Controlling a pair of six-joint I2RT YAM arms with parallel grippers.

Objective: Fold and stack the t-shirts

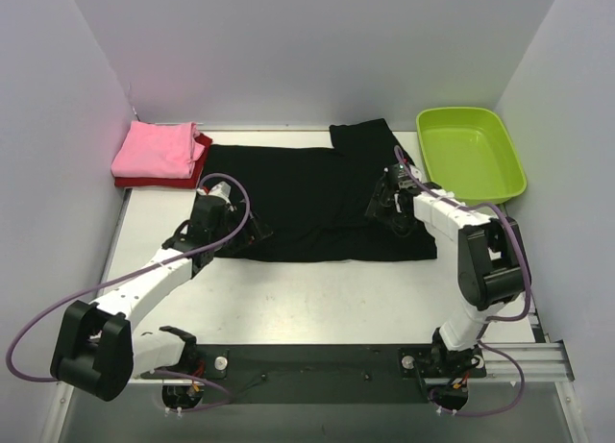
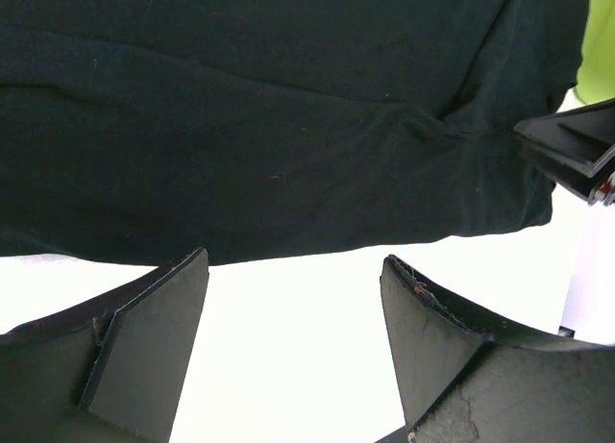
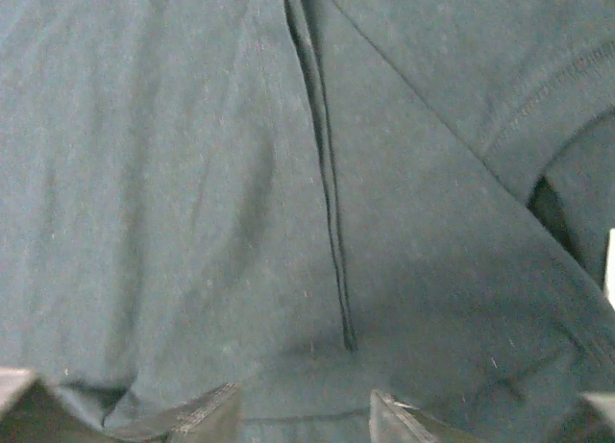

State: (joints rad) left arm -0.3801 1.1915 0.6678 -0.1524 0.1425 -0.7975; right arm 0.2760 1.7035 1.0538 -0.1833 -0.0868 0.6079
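Observation:
A large black t-shirt (image 1: 307, 198) lies spread flat across the middle of the table. A folded pink t-shirt (image 1: 154, 147) rests on a folded dark red t-shirt (image 1: 146, 182) at the back left corner. My left gripper (image 1: 250, 233) is open at the black shirt's near left hem; in the left wrist view its fingers (image 2: 293, 260) hang over bare white table just short of the hem (image 2: 288, 241). My right gripper (image 1: 389, 208) presses down on the shirt's right side. Its jaws (image 3: 306, 397) stand partly apart with black cloth (image 3: 192, 174) between them, beside a narrow fold crease (image 3: 332, 251).
A lime-green plastic tub (image 1: 471, 155) stands at the back right, close to the right arm. White walls enclose the table on three sides. The black shirt's sleeve (image 1: 365, 135) reaches toward the back wall. Bare white table (image 1: 317, 299) lies between the shirt and the arm bases.

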